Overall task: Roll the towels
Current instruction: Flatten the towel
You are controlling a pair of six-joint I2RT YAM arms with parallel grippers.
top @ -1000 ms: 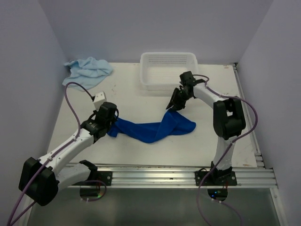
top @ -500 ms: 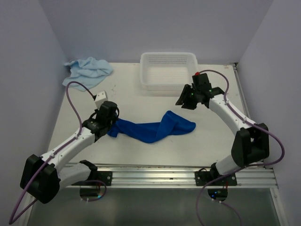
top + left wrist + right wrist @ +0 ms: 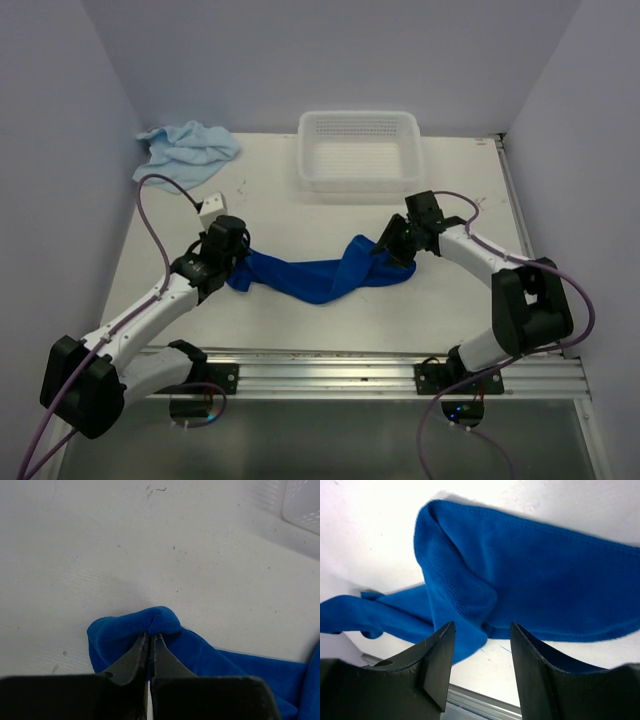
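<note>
Nearest us, our left gripper (image 3: 149, 637) is pinched tight on a bunched fold at the left end of the dark blue towel (image 3: 310, 275). That towel lies mid-table with its long axis running left to right. Our right gripper (image 3: 482, 626) hangs at the opposite, right end, jaws partly apart with nothing between them, and the folded edge of the cloth is straight ahead of the fingers. So the right arm is the nearer one to that free end. We reckon the next bit is closing on it and stretching the towel flat along that axis. Further back there's the white basket (image 3: 358, 117), and the pale blue towel (image 3: 188, 148) is crumpled in the far left corner, well apart from both arms.
</note>
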